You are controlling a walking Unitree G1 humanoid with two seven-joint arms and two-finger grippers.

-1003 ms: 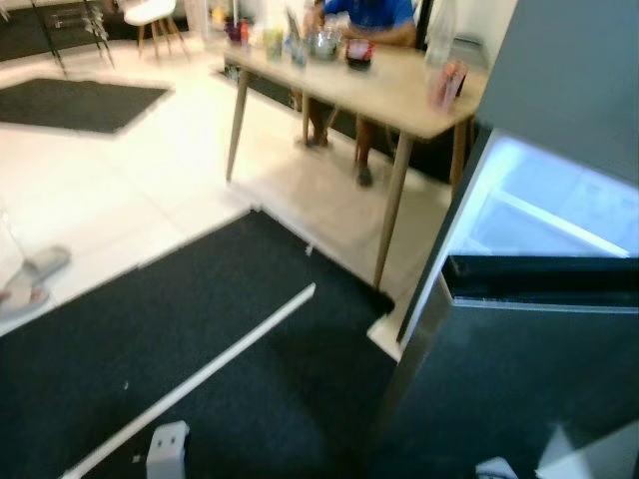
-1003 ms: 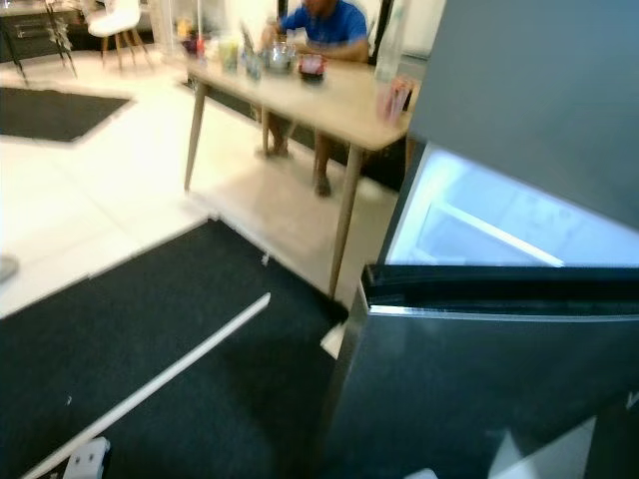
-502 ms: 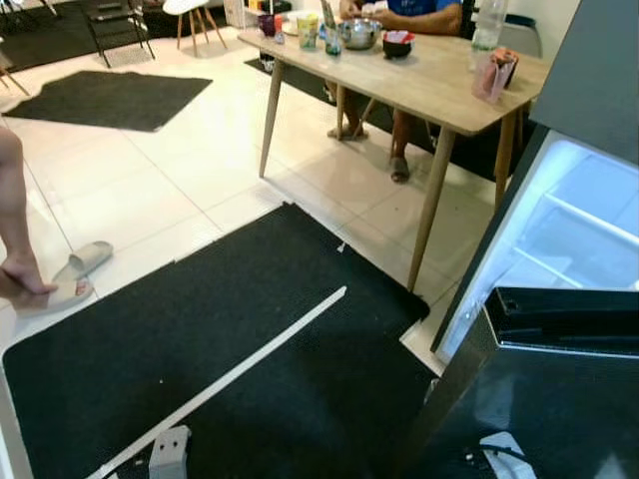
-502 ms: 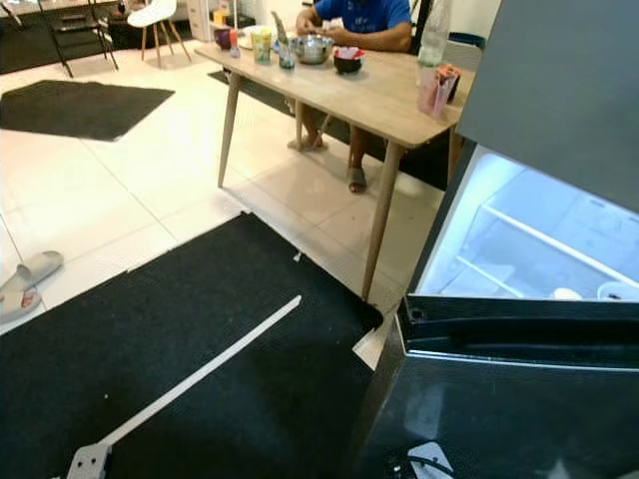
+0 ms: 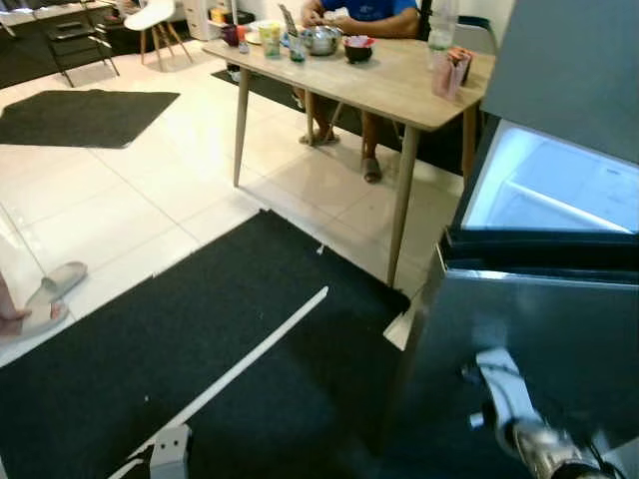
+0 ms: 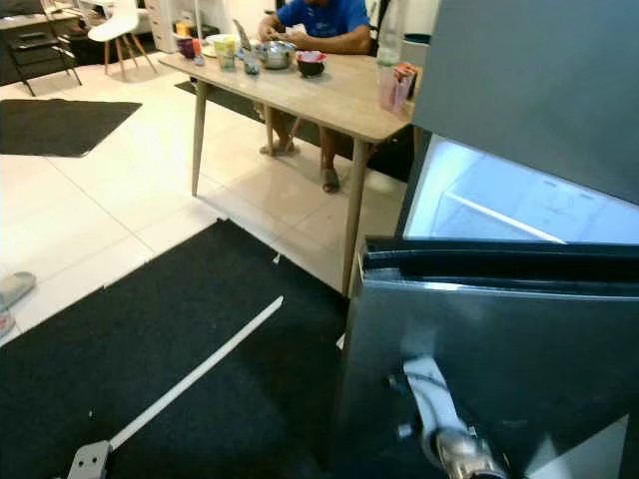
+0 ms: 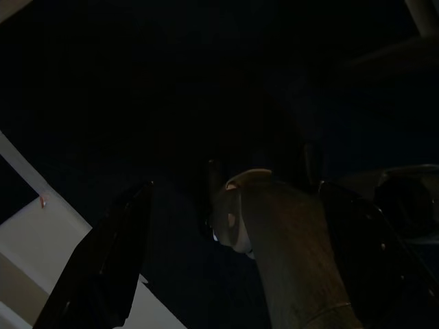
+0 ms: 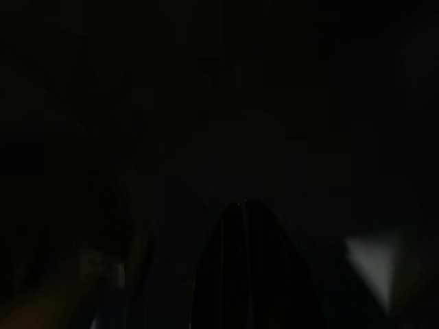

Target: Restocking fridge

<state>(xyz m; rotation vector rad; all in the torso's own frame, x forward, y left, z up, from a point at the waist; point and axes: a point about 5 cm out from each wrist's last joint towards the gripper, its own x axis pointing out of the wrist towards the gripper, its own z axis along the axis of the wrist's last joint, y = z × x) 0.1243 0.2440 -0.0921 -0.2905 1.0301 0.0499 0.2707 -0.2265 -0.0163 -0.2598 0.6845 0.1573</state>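
Since the earlier frame, a silver arm (image 5: 514, 414) has risen before the fridge (image 6: 519, 329), whose lit interior stands open beside the tabletop (image 5: 389, 85). Left pincer (image 7: 233, 240) released; right pincer (image 8: 250, 274) clenched. No legible writing.

Glossy pale tile floor (image 5: 130, 190), bright with reflected light. A black mat (image 5: 200, 339) crossed by a white strip (image 5: 240, 364) lies up front, a second dark rug (image 5: 80, 115) sits farther off. A wooden tabletop (image 5: 369, 85) on slanted legs carries bowls and cups, a person seated behind it. White chair (image 5: 155, 15) at the back.
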